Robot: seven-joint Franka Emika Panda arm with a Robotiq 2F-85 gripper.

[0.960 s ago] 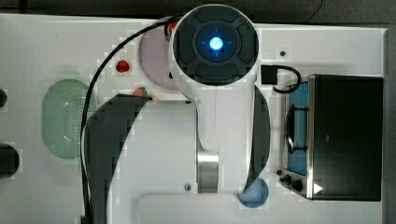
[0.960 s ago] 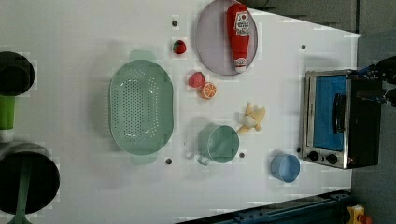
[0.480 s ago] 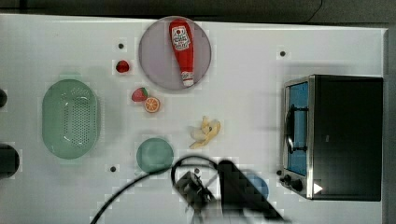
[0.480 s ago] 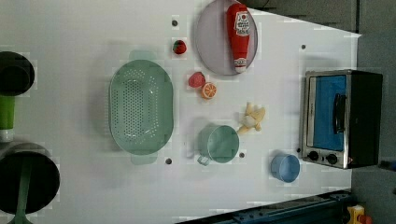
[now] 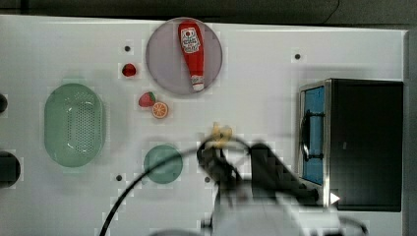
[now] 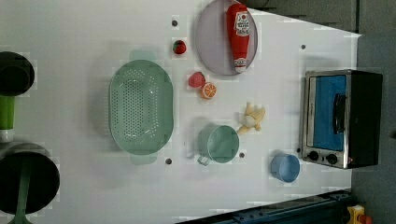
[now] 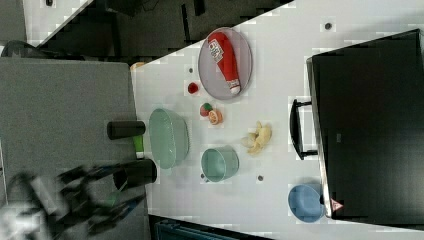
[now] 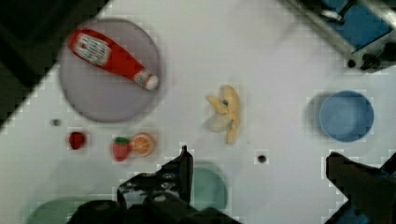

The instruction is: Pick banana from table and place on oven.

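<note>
Small pale-yellow toy banana bunch [image 6: 252, 119]: lies loose on the white bench [image 6: 84, 28], held by nothing, between the teal cup [image 6: 218, 143] and the boxy toaster oven with black top, silver frame and blue glass door [image 6: 341, 119], well apart from the oven. In the top view the banana [image 5: 220, 135] is half covered by the blurred arm reaching in from the top view's lower edge; the left view shows it whole and unobstructed. Tool [image 8: 259, 170]: in the wrist view its two dark fingers [image 8: 180, 170] stand spread wide with bare bench between them, the banana [image 8: 226, 112] lying beyond them, untouched. Around it: orange slice [image 6: 208, 90] touching a red strawberry [image 6: 196, 80]; grey round plate [image 6: 210, 42] carrying a red ketchup bottle [image 6: 239, 32]; green perforated colander [image 6: 140, 112]; small blue bowl [image 6: 286, 168] just beside the oven's knob end. The right view shows the oven's [image 7: 370, 125] flat black top and door handle.
</note>
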